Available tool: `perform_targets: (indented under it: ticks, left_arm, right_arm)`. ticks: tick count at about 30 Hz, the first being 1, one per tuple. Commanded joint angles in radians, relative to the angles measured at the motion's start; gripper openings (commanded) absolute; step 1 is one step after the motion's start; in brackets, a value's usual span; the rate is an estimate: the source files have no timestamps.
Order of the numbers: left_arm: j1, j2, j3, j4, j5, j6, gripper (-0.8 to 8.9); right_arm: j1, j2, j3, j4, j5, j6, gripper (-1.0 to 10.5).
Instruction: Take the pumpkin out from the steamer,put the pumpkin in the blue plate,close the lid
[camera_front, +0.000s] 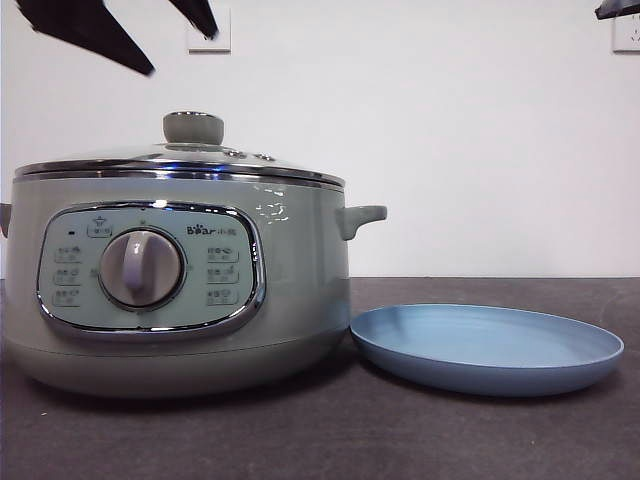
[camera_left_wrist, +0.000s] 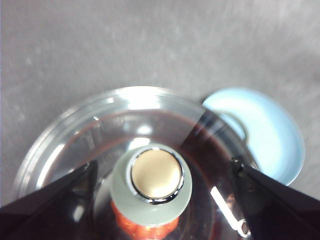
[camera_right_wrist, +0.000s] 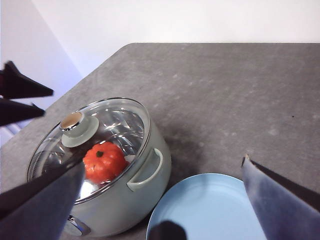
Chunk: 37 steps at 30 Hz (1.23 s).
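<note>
The sage-green steamer (camera_front: 180, 300) stands at the left with its glass lid (camera_front: 120, 160) on. The pumpkin (camera_right_wrist: 103, 162) sits inside and shows through the glass in the right wrist view; in the left wrist view only an orange patch of it (camera_left_wrist: 145, 227) shows under the lid's knob (camera_left_wrist: 155, 175). My left gripper (camera_front: 180, 52) hangs open above the knob (camera_front: 193, 127), one jaw on each side, not touching. The empty blue plate (camera_front: 487, 345) lies right of the steamer. My right gripper (camera_right_wrist: 164, 162) is open, high above the plate (camera_right_wrist: 210, 210) and the steamer's side handle.
The dark grey table (camera_front: 330, 440) runs in front of the steamer and plate. A white wall with sockets (camera_front: 208, 40) stands behind. The right arm shows only as a black tip (camera_front: 615, 8) at the top right corner of the front view.
</note>
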<state>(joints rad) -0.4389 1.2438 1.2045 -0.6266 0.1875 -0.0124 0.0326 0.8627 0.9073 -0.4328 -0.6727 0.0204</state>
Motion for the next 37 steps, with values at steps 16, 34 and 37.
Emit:
perform_targets:
  ticks: [16, 34, 37]
  left_arm:
    - [-0.047, 0.16, -0.003, 0.005, -0.057, 0.018, 3.63]
    - [-0.046, 0.125, 0.003, 0.031, -0.06, 0.044, -0.08]
    - [-0.046, 0.08, 0.014, 0.03, -0.06, 0.043, -0.08]
  right_arm:
    - [0.002, 0.002, 0.001, -0.022, 0.002, -0.004, 5.6]
    - [0.006, 0.003, 0.001, -0.032, -0.007, 0.008, 5.6]
    - [0.029, 0.009, 0.002, -0.032, -0.006, 0.007, 5.7]
